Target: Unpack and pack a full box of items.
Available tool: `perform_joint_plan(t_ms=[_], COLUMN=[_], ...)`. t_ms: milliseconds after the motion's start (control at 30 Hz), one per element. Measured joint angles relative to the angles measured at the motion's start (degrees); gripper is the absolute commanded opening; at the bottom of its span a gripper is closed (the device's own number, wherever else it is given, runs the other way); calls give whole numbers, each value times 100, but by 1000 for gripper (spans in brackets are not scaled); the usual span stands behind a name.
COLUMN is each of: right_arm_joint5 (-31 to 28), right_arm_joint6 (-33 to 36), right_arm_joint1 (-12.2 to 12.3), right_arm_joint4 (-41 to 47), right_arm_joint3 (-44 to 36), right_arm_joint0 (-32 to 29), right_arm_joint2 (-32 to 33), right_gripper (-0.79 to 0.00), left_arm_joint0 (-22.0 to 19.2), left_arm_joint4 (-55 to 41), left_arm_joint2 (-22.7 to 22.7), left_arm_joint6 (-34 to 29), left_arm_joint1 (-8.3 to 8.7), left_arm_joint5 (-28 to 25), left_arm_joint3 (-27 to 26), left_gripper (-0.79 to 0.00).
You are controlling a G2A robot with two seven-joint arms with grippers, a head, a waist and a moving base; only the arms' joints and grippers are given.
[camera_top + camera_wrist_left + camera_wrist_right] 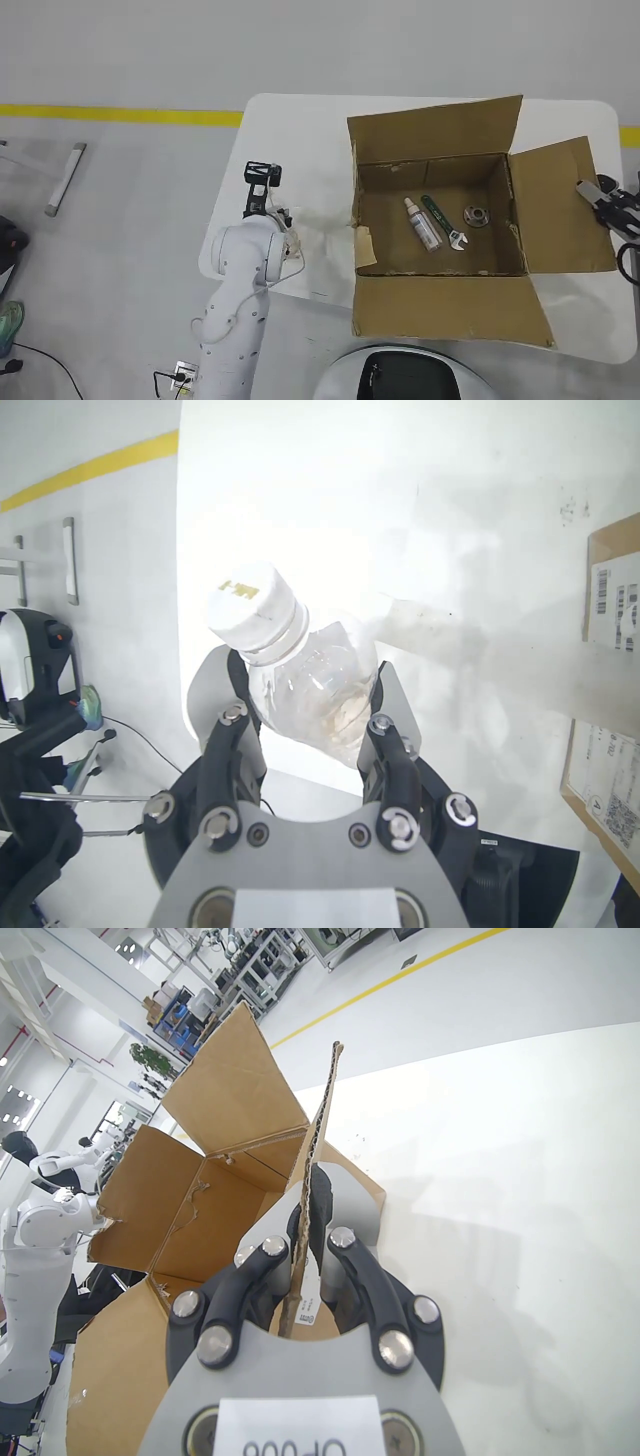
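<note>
Left gripper (262,174) sits over the white table (300,125), at 9 o'clock from the cardboard box (437,262) and well apart from it. In the left wrist view its fingers are clenched on a clear plastic bottle (310,685), gripped just below the shoulder. The bottle is tilted, with its white cap (250,610) pointing away from the wrist.

The box is open on the table with all flaps folded out. The 12 o'clock flap stands highest, and the short 9 o'clock flap looks torn.

On the box floor, left to right:
- small white bottle (423,223), lying flat, cap toward 11 o'clock
- wrench (438,215) with a green handle, just beside the bottle, metal jaw end toward 5 o'clock
- round metal flange (476,215), near the wrench, toward the 3 o'clock wall

Right flap (560,205) lies spread outward. The right gripper (600,194) is at its 3 o'clock edge. In the right wrist view both fingers are pinched onto the cardboard edge, with the flap sandwiched between the pads.
</note>
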Motion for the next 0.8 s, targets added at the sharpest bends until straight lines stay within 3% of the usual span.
perform_joint_plan(t_ms=[200,233,300,333,600,800], right_arm_joint5=[2,-4,-8,-8,-17,-13], right_arm_joint6=[8,10,12,12,-4,4], right_arm_joint1=[1,2,2,3,4,9], right_arm_joint4=[-8,-8,-8,-8,-21,-49], right_arm_joint3=[2,3,8,9,48,66], right_arm_joint0=[-4,-2,2,6,21,69], right_arm_joint2=[-8,-9,-11,-14,-25,-65], right_gripper=[-785,-785,-785,-785,-785,-785], left_arm_joint0=[-51,-90,-139,-170,-257,-271], left_arm_joint4=[-37,-43,47,11,-44,-60], left_arm_joint2=[237,269,324,365,456,380], left_arm_joint6=[61,103,214,286,389,344], left_arm_joint1=[-45,-52,-70,-83,-129,-135], left_arm_joint5=[-25,-9,59,106,146,105], left_arm_joint3=[410,521,676,760,971,648], left_gripper=[-785,-566,-422,0,0,0])
